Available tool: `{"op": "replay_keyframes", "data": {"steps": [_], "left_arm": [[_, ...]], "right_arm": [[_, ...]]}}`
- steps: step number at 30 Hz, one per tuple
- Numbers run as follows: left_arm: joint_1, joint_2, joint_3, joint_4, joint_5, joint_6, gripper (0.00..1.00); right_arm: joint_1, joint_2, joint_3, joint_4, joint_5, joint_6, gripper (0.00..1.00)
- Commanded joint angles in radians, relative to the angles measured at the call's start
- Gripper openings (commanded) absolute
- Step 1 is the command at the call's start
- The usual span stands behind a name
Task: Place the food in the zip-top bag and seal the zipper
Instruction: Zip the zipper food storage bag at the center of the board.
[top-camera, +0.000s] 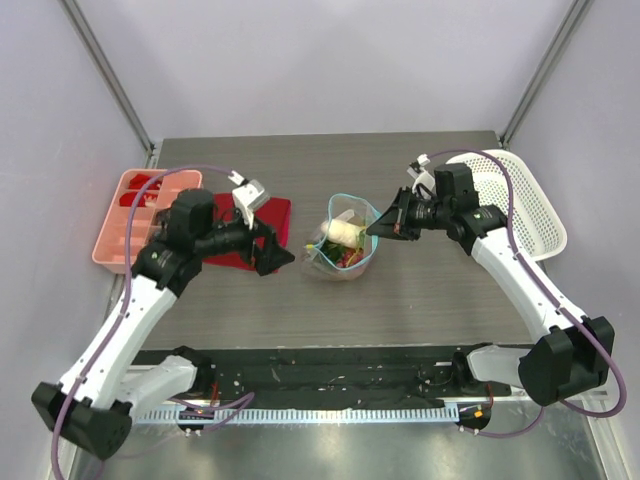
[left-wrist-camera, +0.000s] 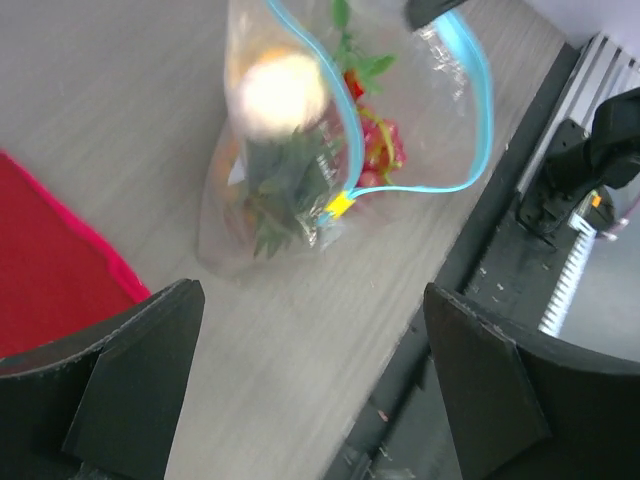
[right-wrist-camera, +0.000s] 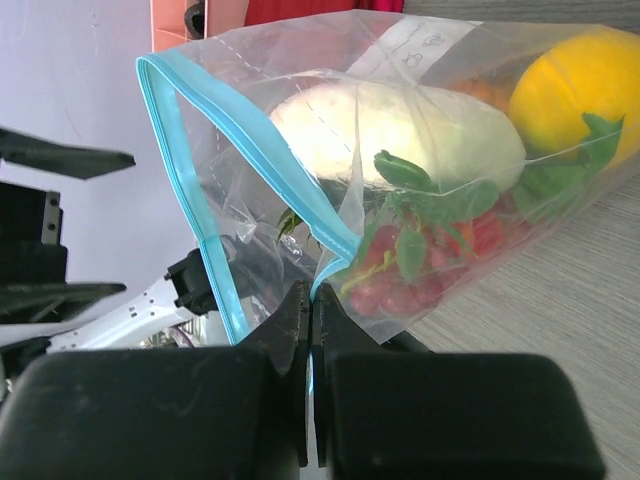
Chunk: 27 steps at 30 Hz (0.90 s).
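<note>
Right gripper: jaws pressed fully together on the zipper, pinching the teal strip where it runs down to the fingertips. In the overhead view this gripper sits at the bag's right edge.

Left gripper: jaws spread wide, nothing between them, holding nothing. It hangs over bare table just left of the bag, near the edge of the red cloth. Overhead position.

Zip-top bag: clear crinkled pouch resting on the table at its centre, between the two grippers. Mouth unsealed; the teal strip gapes in a wide loop. A small yellow tab shows at one end of the strip in the left wrist view.

Food, all inside the bag:
- cream-white radish, uppermost, near the mouth; also seen at.
- round orange-yellow fruit, deep in the pouch.
- green leaves, mid-pouch.
- small red bits, low against the bag wall.

Other items:
- red cloth, flat on the table left of the bag, partly under the left arm.
- pink divided tray, far left edge of the table.
- white mesh basket, far right edge, behind the right arm.
</note>
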Motion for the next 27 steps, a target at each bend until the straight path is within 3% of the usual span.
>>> {"op": "replay_keyframes", "data": {"steps": [1,3,4,9,17,22,23,25,27], "left_arm": [[-0.006,-0.090,-0.189,0.288,0.075,0.117,0.96],[-0.014,-0.122,-0.285,0.413,0.109,0.152,0.96],[-0.020,-0.122,-0.309,0.463,0.083,0.157,0.90],[-0.046,-0.073,-0.392,0.696,0.094,0.209,0.83],[-0.101,0.059,-0.409,0.967,0.131,0.103,0.71],[-0.137,0.102,-0.394,1.011,0.097,0.056,0.44],[-0.137,0.099,-0.384,1.004,0.085,0.056,0.34],[-0.137,0.085,-0.357,0.955,0.079,0.068,0.26],[-0.137,0.053,-0.340,0.915,0.089,0.108,0.12]], "right_arm": [[-0.008,-0.032,-0.006,0.046,-0.001,0.040,0.01],[-0.010,-0.032,-0.003,0.051,-0.004,0.038,0.01],[-0.008,-0.030,-0.005,0.051,-0.006,0.037,0.01],[-0.022,-0.038,-0.012,0.054,-0.035,0.015,0.01],[-0.040,-0.033,-0.020,0.051,-0.036,-0.022,0.01],[-0.047,-0.030,-0.022,0.045,-0.038,-0.040,0.01],[-0.045,-0.032,-0.023,0.041,-0.036,-0.046,0.01],[-0.051,-0.040,-0.029,0.034,-0.030,-0.060,0.01],[-0.054,-0.038,-0.035,0.029,-0.027,-0.069,0.01]]}}
